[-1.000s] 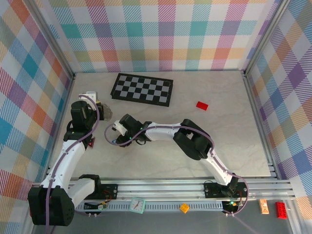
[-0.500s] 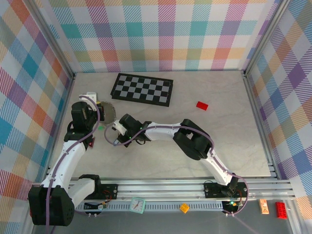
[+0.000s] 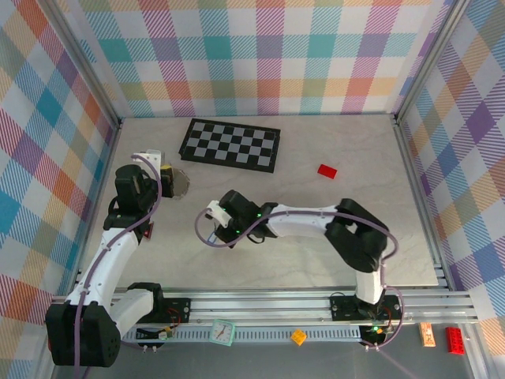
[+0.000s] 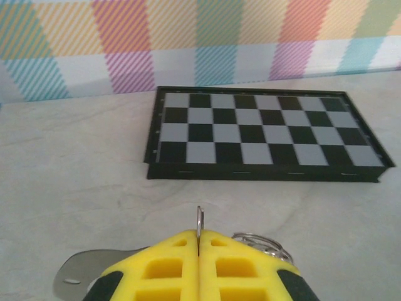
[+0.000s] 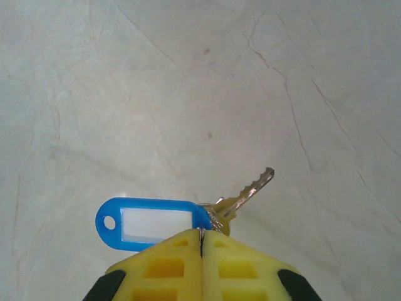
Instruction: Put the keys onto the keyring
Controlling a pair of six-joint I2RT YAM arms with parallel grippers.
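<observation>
Left wrist view: left gripper (image 4: 198, 237), jaws closed on the thin edge of the keyring (image 4: 198, 217), which stands upright between the yellow tips. Chequered board (image 4: 263, 135) lies beyond it on the table (image 4: 75, 182).

Right wrist view: right gripper (image 5: 202, 233), jaws closed at the head of the key (image 5: 247, 191). Blue key tag (image 5: 147, 222) sticks out to the left and the key blade angles up to the right, over bare table.

Top external view: left gripper (image 3: 167, 175) is near the board's left end. Right gripper (image 3: 213, 225) is at mid-table, apart from the left gripper.
</observation>
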